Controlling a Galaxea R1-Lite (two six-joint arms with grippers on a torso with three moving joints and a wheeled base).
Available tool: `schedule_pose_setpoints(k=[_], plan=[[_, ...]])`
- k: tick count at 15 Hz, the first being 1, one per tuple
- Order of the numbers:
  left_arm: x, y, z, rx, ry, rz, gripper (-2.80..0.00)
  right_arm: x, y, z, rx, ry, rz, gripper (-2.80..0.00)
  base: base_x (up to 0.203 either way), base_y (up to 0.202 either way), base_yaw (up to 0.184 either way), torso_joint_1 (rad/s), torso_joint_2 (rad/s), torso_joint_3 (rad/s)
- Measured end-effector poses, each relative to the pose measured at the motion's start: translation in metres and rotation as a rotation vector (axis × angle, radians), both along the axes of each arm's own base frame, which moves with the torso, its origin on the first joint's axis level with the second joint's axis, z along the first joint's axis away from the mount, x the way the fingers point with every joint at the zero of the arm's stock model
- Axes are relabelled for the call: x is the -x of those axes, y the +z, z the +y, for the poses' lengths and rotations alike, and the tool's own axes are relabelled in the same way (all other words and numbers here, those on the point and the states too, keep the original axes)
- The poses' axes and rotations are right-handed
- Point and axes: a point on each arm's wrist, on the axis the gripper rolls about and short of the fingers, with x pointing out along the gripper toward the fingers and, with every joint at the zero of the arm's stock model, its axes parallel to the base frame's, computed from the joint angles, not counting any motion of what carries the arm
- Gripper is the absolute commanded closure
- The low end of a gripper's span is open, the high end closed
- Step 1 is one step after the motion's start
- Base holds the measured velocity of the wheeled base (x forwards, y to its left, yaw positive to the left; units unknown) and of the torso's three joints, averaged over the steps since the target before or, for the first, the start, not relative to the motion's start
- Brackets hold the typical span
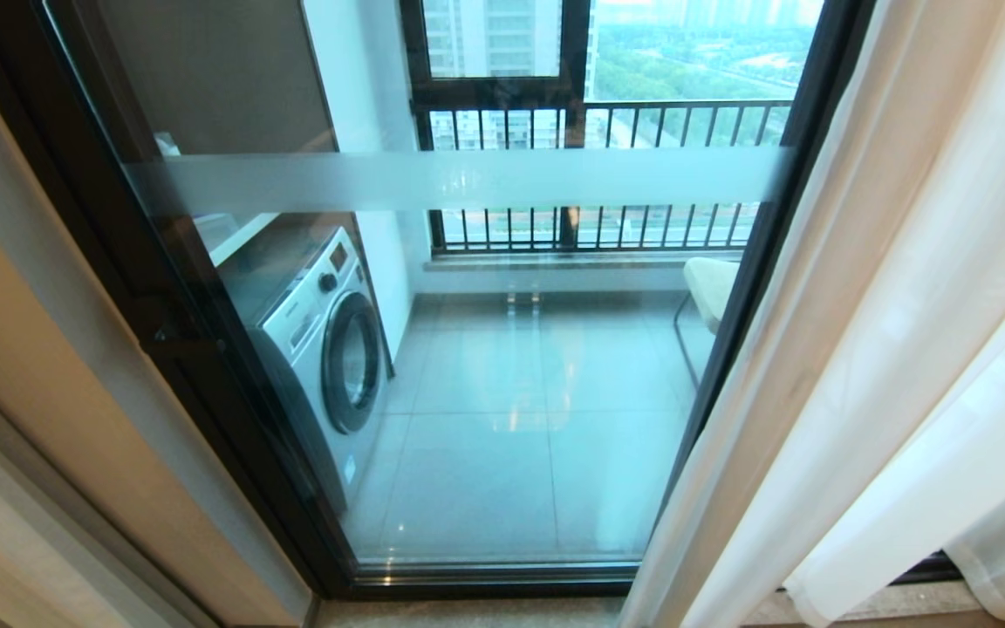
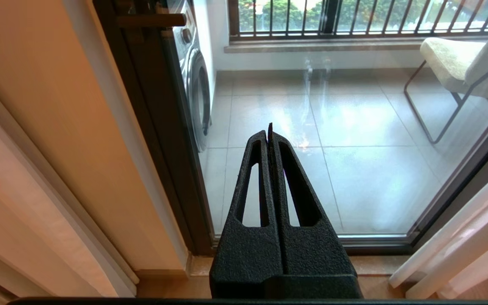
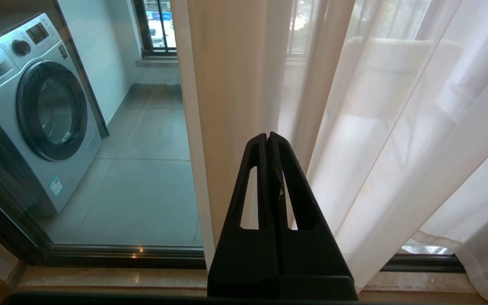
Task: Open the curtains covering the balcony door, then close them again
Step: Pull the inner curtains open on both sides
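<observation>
Washer [image 1: 319, 349], chair [image 1: 710, 288] on balcony floor [image 1: 502, 436]

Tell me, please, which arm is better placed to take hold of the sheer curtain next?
Probably the right. The right gripper, shut, points straight at the curtains bunched on the robot's right, while the left gripper, also shut, faces bare balcony door glass.

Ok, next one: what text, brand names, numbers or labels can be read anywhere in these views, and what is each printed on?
"SAMSUNG": on the detergent drawer of the washing machine, right wrist view.
Control panel display beside the dial: markings too small to read.
Blue sticker low on the machine's front: too blurred to read.
Balcony door, with its frosted band, and curtains: no text.
</observation>
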Motion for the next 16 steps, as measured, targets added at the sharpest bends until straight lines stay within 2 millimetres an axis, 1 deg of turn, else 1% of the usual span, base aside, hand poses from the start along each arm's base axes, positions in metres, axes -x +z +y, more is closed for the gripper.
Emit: schedule_pose_setpoints(k=[5, 8, 9, 12, 14, 16], plan=[[0.0, 0.0, 0.0, 0.0, 0.0, 0.0, 0.0, 0.0, 0.001, 0.0, 0.044, -0.001, -0.006, 0.0, 0.0, 0.0, 0.0, 0.0, 0.0, 0.0], [0.0, 0.0, 0.0, 0.0, 0.001, 0.0, 0.0, 0.001, 0.005, 0.001, 0.04, 0.025, -0.034, 0.0, 0.0, 0.0, 0.0, 0.0, 0.0, 0.0], [0.0, 0.0, 0.0, 0.0, -0.001, 0.0, 0.0, 0.003, 0.012, 0.001, 0.042, 0.056, -0.048, 0.0, 0.0, 0.0, 0.0, 0.0, 0.0, 0.0], [0.0, 0.0, 0.0, 0.0, 0.0, 0.0, 0.0, 0.01, 0.046, 0.003, 0.052, 0.149, -0.068, 0.0, 0.0, 0.0, 0.0, 0.0, 0.0, 0.0], [0.0, 0.0, 0.0, 0.0, 0.0, 0.0, 0.0, 0.008, 0.071, 0.005, 0.056, 0.207, -0.06, 0.0, 0.0, 0.0, 0.0, 0.0, 0.0, 0.0], [0.0, 0.0, 0.0, 0.0, 0.0, 0.0, 0.0, 0.0, 0.095, 0.006, 0.06, 0.277, -0.036, 0.0, 0.0, 0.0, 0.0, 0.0, 0.0, 0.0]])
